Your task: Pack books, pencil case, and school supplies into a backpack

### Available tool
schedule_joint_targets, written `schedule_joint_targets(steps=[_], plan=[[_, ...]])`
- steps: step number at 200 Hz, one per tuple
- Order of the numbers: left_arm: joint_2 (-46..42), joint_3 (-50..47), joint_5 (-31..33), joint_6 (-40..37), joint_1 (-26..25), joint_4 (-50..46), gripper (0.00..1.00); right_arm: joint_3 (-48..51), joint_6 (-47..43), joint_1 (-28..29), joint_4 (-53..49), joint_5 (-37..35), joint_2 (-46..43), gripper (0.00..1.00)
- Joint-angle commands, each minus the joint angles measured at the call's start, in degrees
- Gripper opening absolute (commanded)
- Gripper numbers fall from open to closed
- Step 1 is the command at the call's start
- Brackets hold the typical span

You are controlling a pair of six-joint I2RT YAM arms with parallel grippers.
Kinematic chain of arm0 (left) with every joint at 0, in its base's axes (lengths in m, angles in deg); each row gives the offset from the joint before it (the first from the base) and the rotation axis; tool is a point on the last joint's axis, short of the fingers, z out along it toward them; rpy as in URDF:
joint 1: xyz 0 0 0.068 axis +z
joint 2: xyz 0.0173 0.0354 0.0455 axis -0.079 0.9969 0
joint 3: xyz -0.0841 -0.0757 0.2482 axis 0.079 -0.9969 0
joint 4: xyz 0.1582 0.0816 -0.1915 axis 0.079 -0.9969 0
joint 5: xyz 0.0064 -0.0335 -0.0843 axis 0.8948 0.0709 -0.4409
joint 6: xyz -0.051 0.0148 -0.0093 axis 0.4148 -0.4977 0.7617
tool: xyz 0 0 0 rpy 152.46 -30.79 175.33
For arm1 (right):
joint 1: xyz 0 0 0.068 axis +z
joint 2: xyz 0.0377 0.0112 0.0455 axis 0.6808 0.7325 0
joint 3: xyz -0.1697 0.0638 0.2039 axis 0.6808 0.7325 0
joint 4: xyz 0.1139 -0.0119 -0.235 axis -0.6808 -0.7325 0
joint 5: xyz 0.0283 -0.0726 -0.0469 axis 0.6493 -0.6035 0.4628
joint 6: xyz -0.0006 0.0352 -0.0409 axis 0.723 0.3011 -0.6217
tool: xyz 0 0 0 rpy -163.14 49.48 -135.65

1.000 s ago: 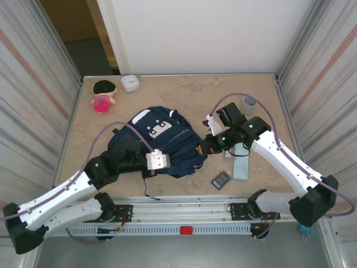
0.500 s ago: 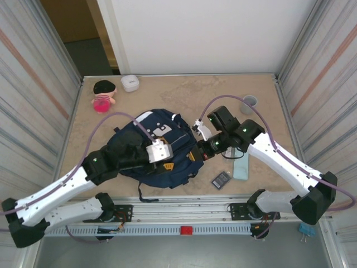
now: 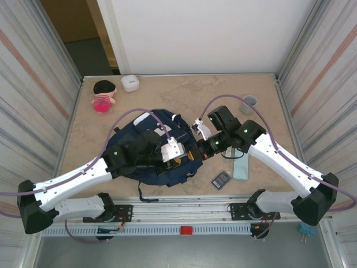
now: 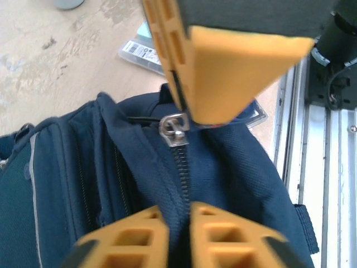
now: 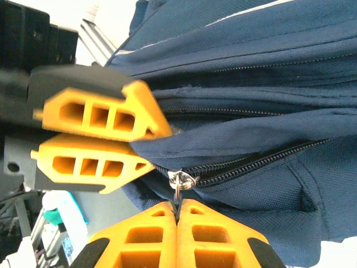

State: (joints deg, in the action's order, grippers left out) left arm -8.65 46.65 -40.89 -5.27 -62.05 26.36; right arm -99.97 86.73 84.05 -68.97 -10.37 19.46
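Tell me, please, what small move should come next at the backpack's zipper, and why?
Probably the right gripper should draw the zipper pull along the track. It is shut on the pull, the left gripper pinches the backpack fabric beside it, and the teeth look parted.

Count on bench: 1 navy backpack [image 3: 162, 176] with 1 metal zipper pull [image 5: 179, 180], 1 pale teal pencil case [image 3: 241, 170], 1 dark grey calculator [image 3: 221, 179], 1 grey cup [image 3: 249, 102], 1 small white rounded box [image 3: 130, 83], 1 plush doll [image 3: 103, 95] upper left.
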Motion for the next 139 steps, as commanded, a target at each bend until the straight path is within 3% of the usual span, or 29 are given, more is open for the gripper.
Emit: schedule_joint_targets(steps=[1, 40, 83, 105, 132, 139], plan=[[-2.68, -0.43, -3.92, -2.72, 0.03, -0.76, 0.01, -0.61, 0.38, -1.79, 1.68, -1.25, -3.06, 0.0], [-10.04, -1.34, -9.67, -9.84, 1.15, -0.75, 0.0, 6.88, 2.13, -9.05, 5.51, -3.42, -6.24, 0.0], [-18.79, -2.67, -17.45, -13.82, 5.84, 0.65, 0.0, 10.9, 1.63, -14.77, 10.61, -7.43, -5.57, 0.0], [-20.62, -3.07, -16.57, -16.41, 7.05, -3.0, 0.0, 11.17, 1.19, -15.01, 13.88, -4.0, -4.29, 0.0], [-20.88, -2.92, -17.26, -18.03, 7.42, -4.88, 0.0, 10.73, -1.0, -11.39, 15.07, 2.27, -5.33, 0.0], [-20.9, -3.19, -17.03, -18.39, 7.42, -4.51, 0.0, 10.79, -1.43, -10.42, 15.17, 5.29, -5.92, 0.08]])
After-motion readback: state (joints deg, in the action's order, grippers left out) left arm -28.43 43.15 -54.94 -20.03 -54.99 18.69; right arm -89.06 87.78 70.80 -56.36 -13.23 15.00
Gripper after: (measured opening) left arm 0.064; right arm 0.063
